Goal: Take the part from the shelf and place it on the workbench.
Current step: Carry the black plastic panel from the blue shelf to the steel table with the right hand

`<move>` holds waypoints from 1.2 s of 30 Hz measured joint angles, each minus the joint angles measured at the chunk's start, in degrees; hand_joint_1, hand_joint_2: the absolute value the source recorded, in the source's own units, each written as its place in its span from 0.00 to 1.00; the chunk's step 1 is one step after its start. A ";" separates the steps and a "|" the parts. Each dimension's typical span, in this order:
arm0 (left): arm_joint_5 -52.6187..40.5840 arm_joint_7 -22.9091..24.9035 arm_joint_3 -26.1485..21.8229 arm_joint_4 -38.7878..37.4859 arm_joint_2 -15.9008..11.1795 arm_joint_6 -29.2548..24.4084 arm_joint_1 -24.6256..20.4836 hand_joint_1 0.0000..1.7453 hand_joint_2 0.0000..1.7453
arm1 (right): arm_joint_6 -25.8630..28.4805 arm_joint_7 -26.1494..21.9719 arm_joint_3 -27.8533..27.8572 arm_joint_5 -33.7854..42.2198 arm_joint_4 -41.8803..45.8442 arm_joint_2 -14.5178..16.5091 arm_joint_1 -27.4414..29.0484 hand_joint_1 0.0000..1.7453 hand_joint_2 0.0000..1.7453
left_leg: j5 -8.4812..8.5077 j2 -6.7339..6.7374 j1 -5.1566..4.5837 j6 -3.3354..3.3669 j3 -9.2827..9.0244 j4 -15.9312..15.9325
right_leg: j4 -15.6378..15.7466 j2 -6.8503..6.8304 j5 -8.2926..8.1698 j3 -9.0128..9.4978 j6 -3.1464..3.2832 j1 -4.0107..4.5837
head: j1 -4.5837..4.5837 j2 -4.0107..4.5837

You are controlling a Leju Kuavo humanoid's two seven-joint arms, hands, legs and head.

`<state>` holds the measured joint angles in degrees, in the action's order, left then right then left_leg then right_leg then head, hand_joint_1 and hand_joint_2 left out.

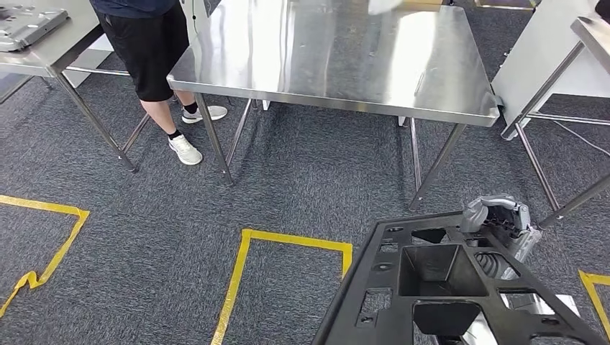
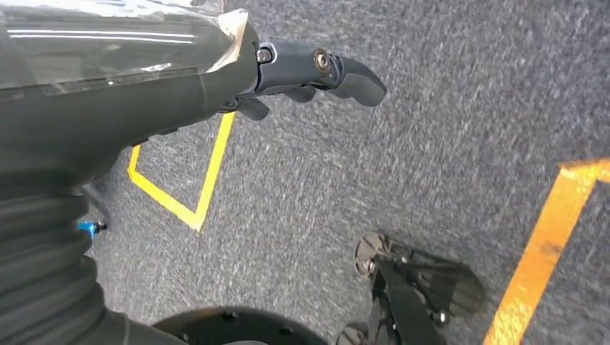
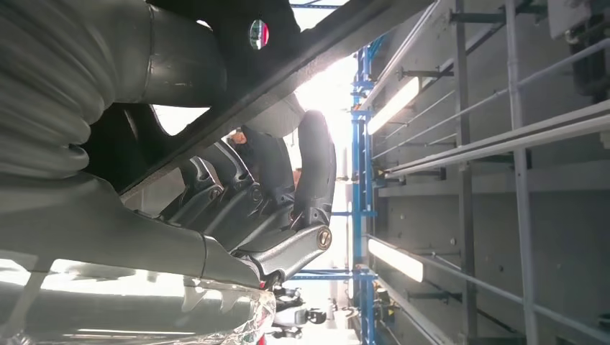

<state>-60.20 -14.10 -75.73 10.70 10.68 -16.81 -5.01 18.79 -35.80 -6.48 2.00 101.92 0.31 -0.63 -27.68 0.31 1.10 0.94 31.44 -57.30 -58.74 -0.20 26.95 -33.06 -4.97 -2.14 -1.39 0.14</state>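
The part (image 1: 446, 295) is a large black plastic panel with several recessed pockets and cut-outs, low at the right of the head view. My right hand (image 1: 498, 217) grips its far right edge and carries it above the carpet. In the right wrist view the dark fingers (image 3: 277, 190) curl around the part's black edge (image 3: 316, 50). The workbench (image 1: 338, 65), a bare steel table, stands ahead across the carpet. My left hand (image 2: 302, 72) hangs over the floor holding nothing, its thumb stretched out.
A person in black shorts (image 1: 147, 50) stands at the workbench's near left corner. Another steel table (image 1: 43, 54) at the left carries a grey metal piece (image 1: 25, 25). More table legs (image 1: 536, 154) stand at the right. Yellow tape outlines (image 1: 252, 269) mark the carpet.
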 joint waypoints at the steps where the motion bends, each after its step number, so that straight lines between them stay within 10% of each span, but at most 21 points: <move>1: 0.01 0.00 -0.02 0.05 -0.01 -0.02 0.00 0.00 1.00 | -0.01 0.04 0.02 -0.01 -0.04 0.02 -0.01 1.00 1.00 | -0.14 -0.01 -0.09 -0.41 0.00 -0.07 | 0.86 0.02 -0.03 0.47 0.49 0.14 | -0.10 0.01; 5: 0.09 0.00 -0.07 0.09 0.04 -0.04 -0.03 0.00 1.00 | -0.02 0.10 0.11 -0.02 -0.08 0.08 -0.04 1.00 1.00 | -1.14 0.04 0.37 -1.44 0.36 -1.26 | 0.72 0.52 0.22 0.69 2.74 0.22 | 0.11 0.01; 9: 0.15 0.00 -0.09 0.09 0.04 -0.04 0.00 0.00 1.00 | -0.03 0.10 0.16 -0.04 -0.13 0.21 -0.09 1.00 1.00 | -6.61 -0.21 0.40 -1.60 7.90 -14.95 | 0.80 0.58 1.00 1.45 4.27 0.62 | 0.34 0.01; 11: 0.18 0.00 -0.12 0.09 0.02 -0.04 0.05 0.00 1.00 | -0.05 0.10 0.17 -0.07 -0.17 0.28 -0.09 1.00 1.00 | -5.36 -0.22 0.37 -1.24 9.93 -16.69 | 0.80 0.72 1.43 2.01 4.63 0.99 | 0.35 0.00; 15: 0.20 -0.01 -0.17 0.09 -0.07 -0.07 0.02 0.00 1.00 | -0.13 0.11 0.18 -0.10 -0.19 0.49 -0.16 1.00 1.00 | 1.90 -0.39 -0.29 0.42 4.71 -3.82 | 0.87 1.17 2.85 3.41 4.18 1.49 | 0.33 0.00; 20: 0.24 -0.03 -0.29 0.10 -0.04 -0.17 0.04 0.00 1.00 | -0.18 0.16 0.17 -0.28 -0.20 0.55 -0.33 1.00 1.00 | 1.03 -0.48 -0.81 1.75 2.09 -0.60 | -0.50 1.08 3.41 4.22 2.20 1.50 | 0.27 0.00; 25: 0.26 -0.02 -0.63 0.12 0.08 -0.21 0.06 0.00 1.00 | -0.34 0.34 0.10 -0.50 -0.31 0.57 -0.45 1.00 1.00 | -0.67 -0.51 -0.67 2.47 -0.37 -0.27 | -14.36 0.87 7.89 -5.43 2.27 1.31 | -0.39 0.02; 27: 0.28 -0.01 -0.69 0.12 0.12 -0.21 0.13 0.00 1.00 | -0.37 0.41 0.10 -0.57 -0.42 0.56 -0.40 1.00 1.00 | -1.82 -0.60 -0.59 2.19 -1.77 -0.28 | -12.55 0.75 6.48 -6.63 1.53 1.10 | -0.47 0.02; 30: 0.39 0.00 -0.74 0.12 0.14 -0.22 0.18 0.00 1.00 | -0.47 0.57 0.09 -0.66 -0.60 0.56 -0.39 1.00 1.00 | -3.89 -0.62 -0.59 1.40 -4.11 -0.30 | -2.47 -0.24 -0.64 -4.37 0.23 0.97 | -0.77 0.02; 33: 0.61 0.02 -0.79 0.14 0.20 -0.32 0.08 0.00 1.00 | -0.67 0.73 0.08 -0.70 -0.82 0.57 -0.59 1.00 1.00 | -4.75 -0.45 -0.69 0.29 -5.00 -0.54 | -0.60 -0.54 -2.29 -3.14 2.36 1.53 | -0.78 0.01; 36: 0.64 0.01 -0.79 0.14 0.34 -0.38 -0.14 0.00 1.00 | -0.77 0.70 0.11 -0.76 -0.82 0.62 -1.03 1.00 1.00 | -2.58 -0.43 -0.51 -0.45 -1.37 -7.40 | 0.15 -0.12 -1.45 -1.05 4.11 0.97 | -0.53 0.01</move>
<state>-59.57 -14.09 -76.52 10.84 11.03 -17.19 -5.15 18.02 -35.10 -6.37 1.23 101.10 0.93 -1.66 -30.26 -0.12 0.59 0.50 30.08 -64.71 -58.59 -0.32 25.50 -34.11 -0.86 -1.18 -1.93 0.14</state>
